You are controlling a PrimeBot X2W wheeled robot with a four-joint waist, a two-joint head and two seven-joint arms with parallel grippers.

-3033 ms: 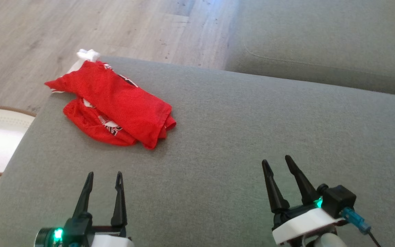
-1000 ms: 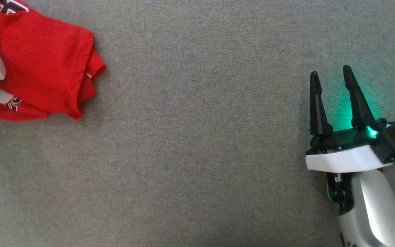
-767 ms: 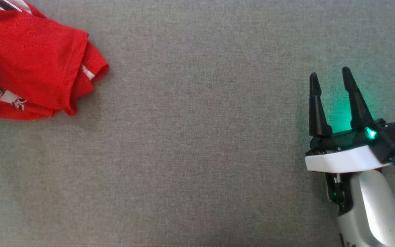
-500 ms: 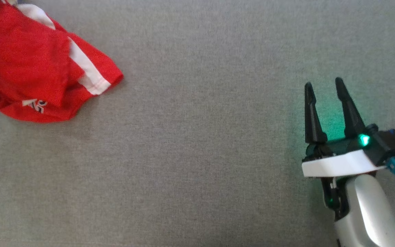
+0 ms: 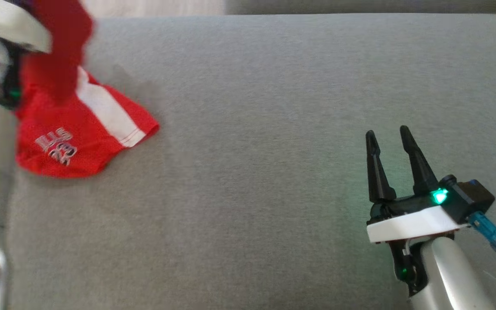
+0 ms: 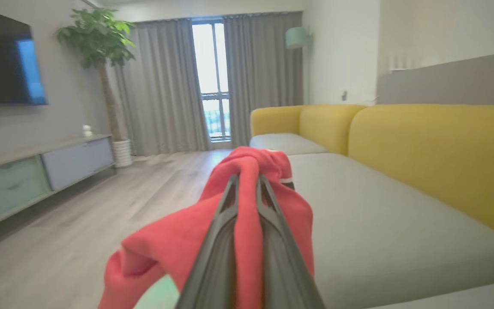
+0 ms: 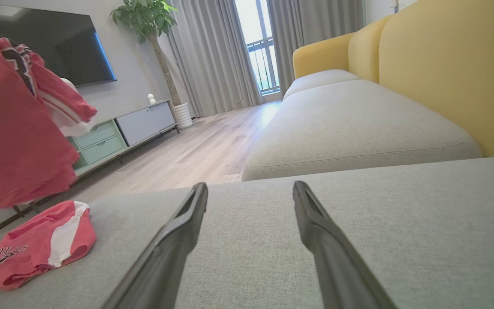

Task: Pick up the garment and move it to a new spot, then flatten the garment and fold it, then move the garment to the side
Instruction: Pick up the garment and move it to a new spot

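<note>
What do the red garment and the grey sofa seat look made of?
Red garment: thin matte knit, probably a synthetic sports jersey. It drapes limply and has a stitched hem, a white stripe and printed lettering. Sofa seat: grey matte woven upholstery with a fine heathered texture; the fibre is unclear.

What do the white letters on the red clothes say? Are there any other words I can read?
White print on the red garment: two rows of letters or numbers, too blurred to read.
The same print in the right wrist view: too small to read.
No other writing can be made out.
</note>
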